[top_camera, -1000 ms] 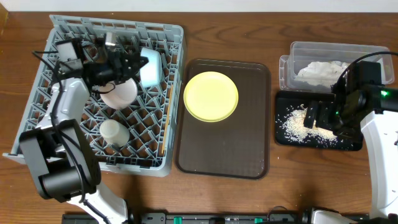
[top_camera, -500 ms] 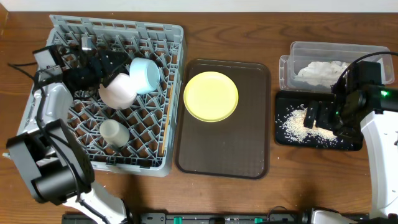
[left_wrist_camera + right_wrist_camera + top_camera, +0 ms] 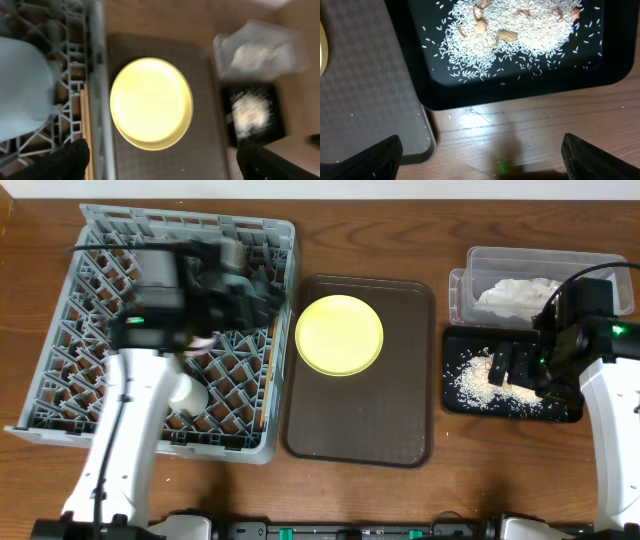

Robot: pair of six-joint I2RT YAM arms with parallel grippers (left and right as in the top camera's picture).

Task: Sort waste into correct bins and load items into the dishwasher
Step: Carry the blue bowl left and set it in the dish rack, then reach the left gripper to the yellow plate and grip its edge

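In the left wrist view my left gripper (image 3: 167, 162) is open and empty, tilted toward the pale-yellow plate (image 3: 151, 103) on the brown tray. The light-blue bowl (image 3: 22, 95) rests in the grey dishwasher rack (image 3: 95, 60), and the chopsticks (image 3: 86, 120) lie along the rack's right wall. Overhead, the left gripper (image 3: 258, 292) is blurred over the rack's (image 3: 60, 380) right side, left of the plate (image 3: 339, 334). My right gripper (image 3: 508, 368) hangs open over the black bin (image 3: 510, 408) of rice (image 3: 475, 375). The napkin (image 3: 515, 292) lies in the clear bin (image 3: 480, 260).
The brown serving tray (image 3: 360, 420) holds the plate between rack and bins. In the right wrist view, rice (image 3: 520, 35) is spread in the black bin (image 3: 485, 95), beside the brown tray's corner (image 3: 365, 75). A small white cup (image 3: 188, 393) stands in the rack.
The left gripper has opened and let go of the light-blue bowl in the rack, and the arm has swung right toward the plate. The right arm has not moved.
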